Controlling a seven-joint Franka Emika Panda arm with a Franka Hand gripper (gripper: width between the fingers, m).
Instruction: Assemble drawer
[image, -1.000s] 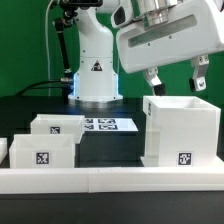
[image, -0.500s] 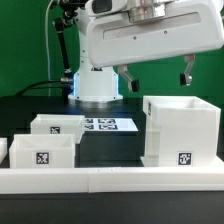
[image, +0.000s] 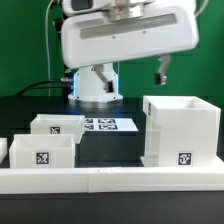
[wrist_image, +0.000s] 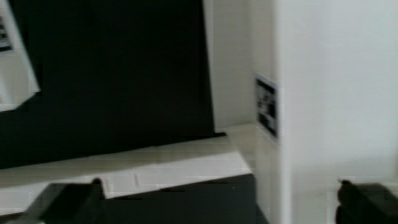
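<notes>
My pincer hangs spread wide and empty above the black tabletop. One tall, boxy white plastic casing stands at the exterior view's right. Two smaller open-top trays sit at its left, the near tray and the far tray. Each shows one black-and-white square tag.

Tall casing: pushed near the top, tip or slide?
The casing looks hollow and thin-walled, so it is probably light; a low push likely slides it. It stands upright and fairly tall, so a high push might tip it. Smooth walls could be slippery.
</notes>
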